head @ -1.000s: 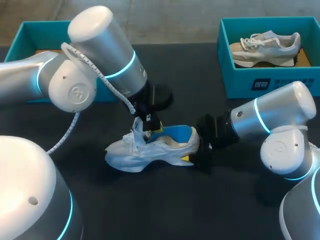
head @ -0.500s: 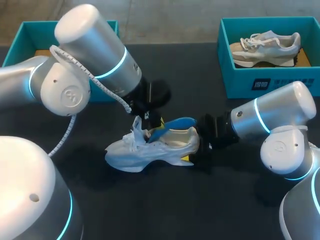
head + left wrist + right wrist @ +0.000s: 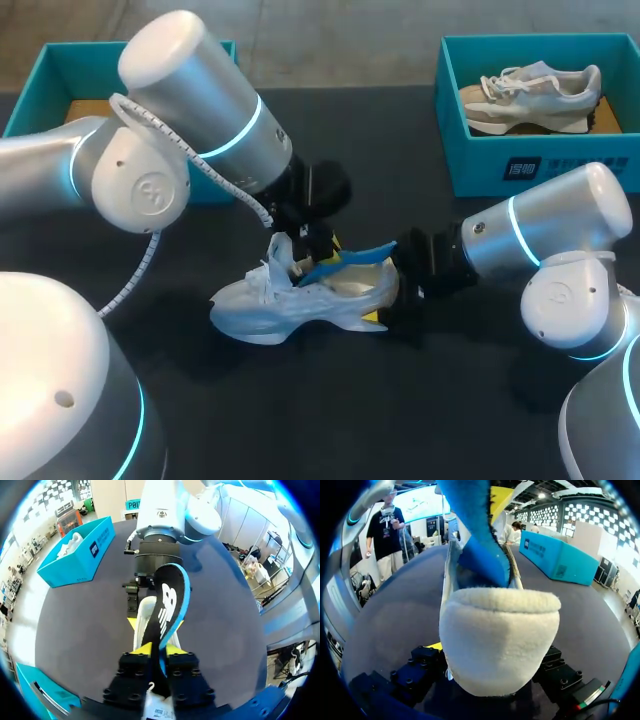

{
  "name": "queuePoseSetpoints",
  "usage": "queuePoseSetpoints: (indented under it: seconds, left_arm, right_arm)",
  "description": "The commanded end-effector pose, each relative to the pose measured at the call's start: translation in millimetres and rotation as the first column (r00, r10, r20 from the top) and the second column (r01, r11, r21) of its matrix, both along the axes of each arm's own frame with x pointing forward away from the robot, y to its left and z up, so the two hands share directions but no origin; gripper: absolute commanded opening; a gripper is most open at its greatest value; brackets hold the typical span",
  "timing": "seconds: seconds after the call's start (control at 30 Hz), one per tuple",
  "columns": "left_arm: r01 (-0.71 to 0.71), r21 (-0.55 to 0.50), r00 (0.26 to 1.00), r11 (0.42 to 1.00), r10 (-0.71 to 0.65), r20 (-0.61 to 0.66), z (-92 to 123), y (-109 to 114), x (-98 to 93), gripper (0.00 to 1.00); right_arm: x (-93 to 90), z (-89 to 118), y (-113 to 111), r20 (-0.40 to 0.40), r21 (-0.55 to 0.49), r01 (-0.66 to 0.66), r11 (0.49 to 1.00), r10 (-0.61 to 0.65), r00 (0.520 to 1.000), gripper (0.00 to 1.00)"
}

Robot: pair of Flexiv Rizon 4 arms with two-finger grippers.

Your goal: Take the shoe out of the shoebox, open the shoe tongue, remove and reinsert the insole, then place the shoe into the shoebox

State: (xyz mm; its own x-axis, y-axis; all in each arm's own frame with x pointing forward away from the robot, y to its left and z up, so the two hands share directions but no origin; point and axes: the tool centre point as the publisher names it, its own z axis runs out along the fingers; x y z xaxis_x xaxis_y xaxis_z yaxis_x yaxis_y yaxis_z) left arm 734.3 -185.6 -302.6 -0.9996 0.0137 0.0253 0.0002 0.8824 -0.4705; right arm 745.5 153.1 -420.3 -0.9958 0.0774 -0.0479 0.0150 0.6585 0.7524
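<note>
My left claw (image 3: 157,650) pinches the blue insole (image 3: 170,600), which sticks up partly out of the white shoe (image 3: 300,300) on the table (image 3: 300,420). My right claw (image 3: 490,672) clamps the shoe's heel (image 3: 495,630).

The shoe (image 3: 290,305) sits on the table (image 3: 400,400). From its opening rises the insole (image 3: 350,256), pinched in the left gripper (image 3: 322,247) just above the shoe. The right gripper (image 3: 385,305) clasps its heel. Behind it to the right, 1 shoebox (image 3: 480,165) holds a 2nd shoe (image 3: 530,95); behind it to the left, another box (image 3: 40,75).
</note>
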Motion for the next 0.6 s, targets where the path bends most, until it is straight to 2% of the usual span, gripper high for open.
queuePoseSetpoints:
  seconds: [0.03,0.4,0.6]
  left_arm:
    - [-0.001,-0.020,1.000,1.000,0.001,-0.006,-2.5,-0.3,2.4,0.38]
    - [-0.022,-0.082,1.000,0.996,0.022,-0.006,-1.1,7.4,1.3,0.42]
    - [-0.028,-0.131,1.000,0.991,0.027,-0.008,-1.3,9.5,3.0,0.40]
  right_arm:
    - [0.3,-6.1,3.3,0.001,-0.005,0.002,1.000,-0.002,1.000,0.00]
    - [0.3,-6.1,3.3,0.001,-0.005,0.002,1.000,-0.002,1.000,0.00]
    - [0.3,-6.1,3.3,0.001,-0.005,0.002,1.000,-0.002,1.000,0.00]
